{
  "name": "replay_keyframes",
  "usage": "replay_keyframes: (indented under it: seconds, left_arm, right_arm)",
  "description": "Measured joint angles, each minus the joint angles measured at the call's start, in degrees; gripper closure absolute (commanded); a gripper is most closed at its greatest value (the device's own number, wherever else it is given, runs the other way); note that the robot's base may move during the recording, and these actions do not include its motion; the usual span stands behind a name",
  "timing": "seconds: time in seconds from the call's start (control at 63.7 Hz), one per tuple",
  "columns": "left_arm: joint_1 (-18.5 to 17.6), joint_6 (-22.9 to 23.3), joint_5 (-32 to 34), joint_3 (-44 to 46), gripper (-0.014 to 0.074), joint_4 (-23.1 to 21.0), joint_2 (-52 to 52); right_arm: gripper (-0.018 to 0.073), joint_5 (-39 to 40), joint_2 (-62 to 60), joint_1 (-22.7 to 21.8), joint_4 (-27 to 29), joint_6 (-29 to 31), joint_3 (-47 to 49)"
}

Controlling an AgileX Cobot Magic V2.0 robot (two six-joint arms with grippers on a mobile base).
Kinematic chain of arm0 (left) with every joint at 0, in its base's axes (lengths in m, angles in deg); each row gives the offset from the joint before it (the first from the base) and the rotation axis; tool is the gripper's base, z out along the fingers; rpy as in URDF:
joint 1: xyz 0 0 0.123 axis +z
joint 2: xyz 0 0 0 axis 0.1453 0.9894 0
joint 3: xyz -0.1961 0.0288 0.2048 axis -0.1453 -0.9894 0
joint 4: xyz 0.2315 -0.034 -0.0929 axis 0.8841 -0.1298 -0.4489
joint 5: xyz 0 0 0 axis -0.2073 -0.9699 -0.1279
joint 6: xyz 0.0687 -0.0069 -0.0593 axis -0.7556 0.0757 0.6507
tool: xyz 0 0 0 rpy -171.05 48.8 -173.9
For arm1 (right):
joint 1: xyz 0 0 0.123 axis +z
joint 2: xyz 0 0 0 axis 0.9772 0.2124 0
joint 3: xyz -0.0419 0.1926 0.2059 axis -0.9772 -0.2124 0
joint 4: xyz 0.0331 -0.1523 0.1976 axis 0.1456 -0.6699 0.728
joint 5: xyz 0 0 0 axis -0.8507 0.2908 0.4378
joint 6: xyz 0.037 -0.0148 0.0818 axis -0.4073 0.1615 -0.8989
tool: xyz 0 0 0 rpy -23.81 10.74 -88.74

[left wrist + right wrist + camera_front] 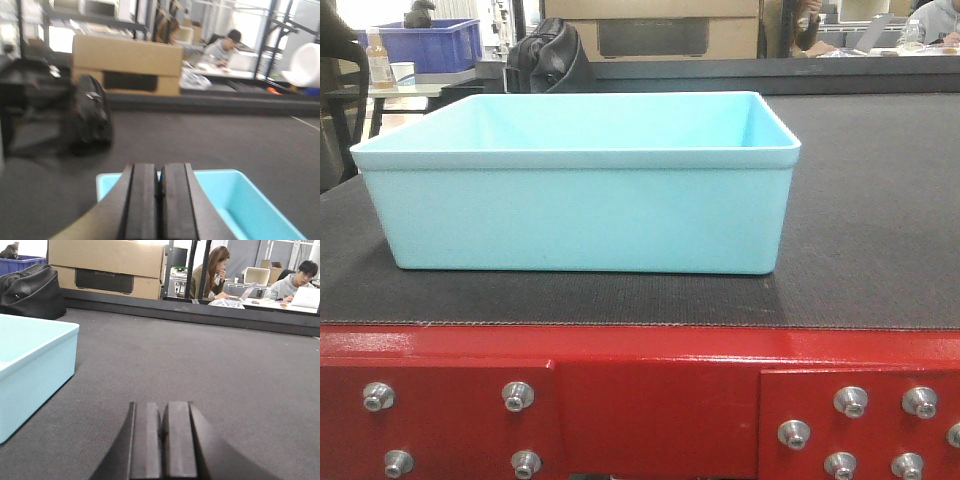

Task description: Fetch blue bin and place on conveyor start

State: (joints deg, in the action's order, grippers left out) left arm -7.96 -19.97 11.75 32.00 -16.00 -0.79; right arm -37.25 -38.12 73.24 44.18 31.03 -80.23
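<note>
The pale aqua-blue bin (pixel 580 180) stands upright and empty on the dark fabric belt (pixel 880 200), just behind the glossy red bolted frame (pixel 640 400) at the conveyor's start. No gripper shows in the front view. In the left wrist view my left gripper (pixel 160 175) is shut on nothing and its tips show against the bin's far rim. In the right wrist view my right gripper (pixel 162 412) is shut and empty, low over the belt (pixel 225 365), with the bin (pixel 30 365) apart at its left.
A black bag (pixel 548 55) and a cardboard box (pixel 105 265) lie at the belt's far side. A dark blue crate (pixel 430 42) and a bottle (pixel 380 60) stand on a table at far left. People sit at desks (pixel 295 282) behind.
</note>
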Motion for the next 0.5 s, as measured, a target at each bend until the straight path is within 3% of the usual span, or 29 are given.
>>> replay_keyframes:
  seconds: [0.11,0.267,0.361,0.502]
  left_arm:
    - [3.87,0.00,4.99,-5.46,0.0707,1.39,-3.38]
    - [8.62,-0.04,5.59,-15.97,0.0707,3.58,-12.96]
    - [10.34,-0.14,3.42,-21.34,0.0707,7.77,-19.03]
    - [10.88,-0.14,-0.37,-27.87,0.0707,9.20,-27.29]
  right_arm:
    - [0.0725,0.00,0.00,0.00,0.00,0.00,0.00]
    - [0.0725,0.04,0.00,0.00,0.00,0.00,0.00]
    - [0.0725,0.14,0.00,0.00,0.00,0.00,0.00]
    - [0.0725,0.14,0.00,0.00,0.00,0.00,0.00]
